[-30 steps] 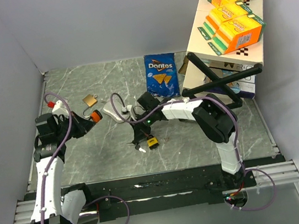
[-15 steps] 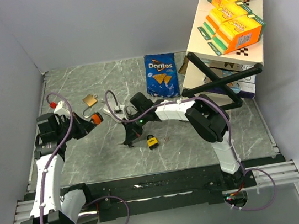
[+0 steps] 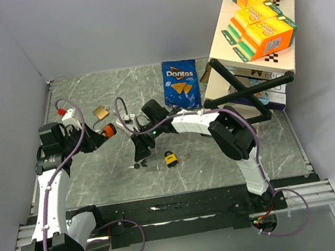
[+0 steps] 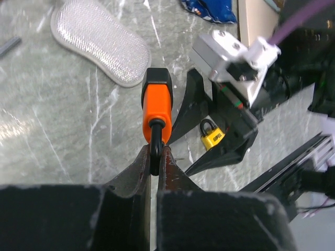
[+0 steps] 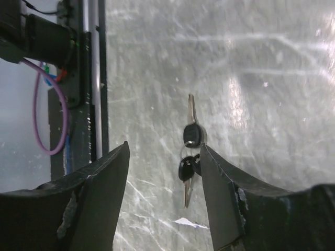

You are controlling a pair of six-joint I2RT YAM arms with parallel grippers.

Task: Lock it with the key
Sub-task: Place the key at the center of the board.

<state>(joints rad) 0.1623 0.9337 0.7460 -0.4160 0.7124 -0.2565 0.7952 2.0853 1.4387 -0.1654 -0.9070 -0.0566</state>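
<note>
keys (image 5: 189,151): I see the bunch lying loose on the counter (image 3: 99,172), in the gap between the right fingers. It sits closer to the finger on the right of the wrist view, and I cannot tell if it touches that tip.
right fingers (image 5: 225,183): spread apart, holding nothing, tips pointing down over the keys.
yellow padlock (image 3: 171,158): on the counter near the keys, to their right in my overhead view.
left fingers (image 4: 138,172): pressed together on the black shackle of the orange padlock.
orange padlock (image 4: 156,104): its body sticks out past the left fingertips, well apart from the keys.
mesh pad (image 4: 102,39): flat on the counter beyond the orange padlock.
brass padlock (image 3: 100,112): farther back, on its own.
Doritos bag (image 3: 180,84): flat near the back.
</note>
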